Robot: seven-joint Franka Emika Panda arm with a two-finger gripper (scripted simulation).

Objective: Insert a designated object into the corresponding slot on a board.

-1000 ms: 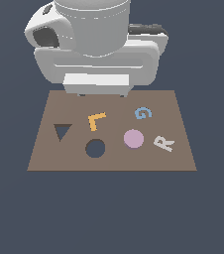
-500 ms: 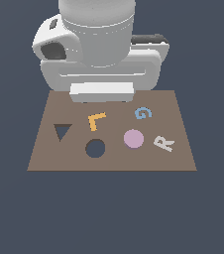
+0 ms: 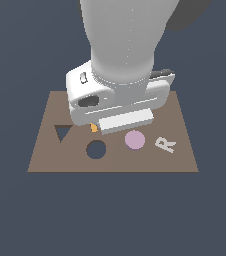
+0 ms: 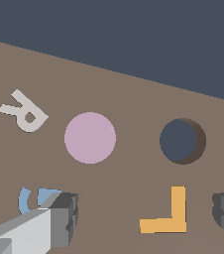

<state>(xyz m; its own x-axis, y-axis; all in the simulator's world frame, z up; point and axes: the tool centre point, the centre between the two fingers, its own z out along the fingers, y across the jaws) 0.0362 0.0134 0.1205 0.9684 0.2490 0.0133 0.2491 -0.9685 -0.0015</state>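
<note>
Hand: the hand (image 4: 143,218) hovers low over the board (image 3: 45,157). In the wrist view its two fingers (image 4: 59,218) stand wide apart, one by the blue G (image 4: 34,198), the other at the frame's edge past the orange L (image 4: 166,218). It holds nothing.

Disc: the pink disc (image 3: 134,140) lies flat on the board, free of the hand. In the exterior view it sits at about 3 o'clock from the hole (image 3: 96,149), near it but apart, with the white R (image 3: 165,144) further out at 3 o'clock from the disc.

Hole: round, dark, unfilled. The triangular hole (image 3: 62,132) lies at about 10 o'clock from it.

Step in hand: most likely the approach to grasp the disc; the hand is not yet centred on it. In the wrist view the disc (image 4: 90,138) lies ahead of the fingers, not between them.

How to do it well: bring the hand on until the disc is midway between the fingers, then descend straight. The disc is thin, so the tips should reach almost to the board before closing on its rim.

Risk: the G and L lie close to the fingers and could be nudged.
</note>
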